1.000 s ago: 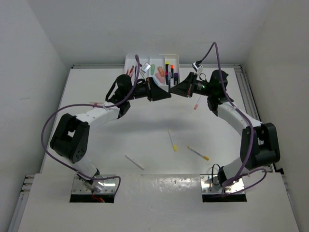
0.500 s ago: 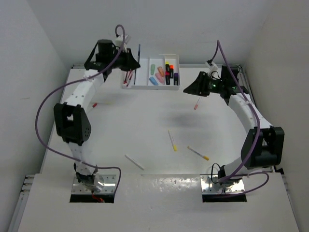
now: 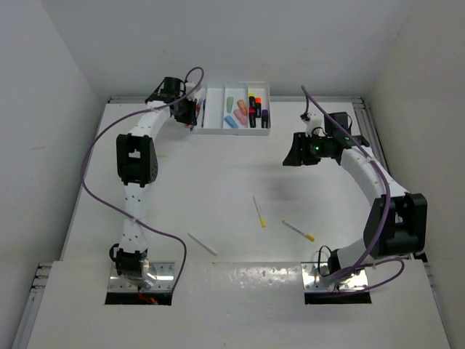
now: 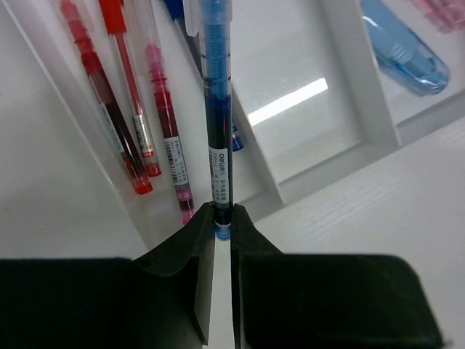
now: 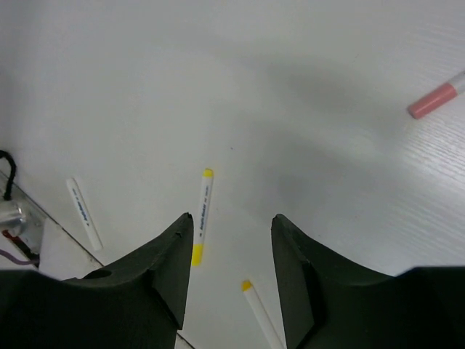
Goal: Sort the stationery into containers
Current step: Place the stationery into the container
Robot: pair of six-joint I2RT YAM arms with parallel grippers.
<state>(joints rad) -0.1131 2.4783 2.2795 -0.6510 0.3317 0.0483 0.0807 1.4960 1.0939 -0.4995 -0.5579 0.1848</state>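
My left gripper (image 4: 222,212) (image 3: 190,110) is shut on the end of a blue pen (image 4: 216,102), which points out over the left part of the white tray (image 3: 218,129). Below it, red pens (image 4: 109,109) and a pink pen (image 4: 166,142) lie in the leftmost compartment. A blue highlighter (image 4: 403,47) lies two compartments over. My right gripper (image 5: 231,222) (image 3: 289,154) hangs open and holds nothing, above the table right of the tray. Beneath it lie a yellow-capped pen (image 5: 201,214) (image 3: 258,211) and a second yellow-tipped pen (image 5: 258,309) (image 3: 298,230).
A white pen (image 3: 202,243) (image 5: 85,212) lies near the front of the table. A pink-ended pen (image 5: 436,100) lies off to the right gripper's side. Several highlighters (image 3: 247,109) fill the tray's right compartments. Silver base plates (image 3: 142,280) line the near edge.
A second ago the grippers were tip to tip in front of the tray. The left one has swung to the tray's left end with the blue pen. The right one has opened and drawn back.
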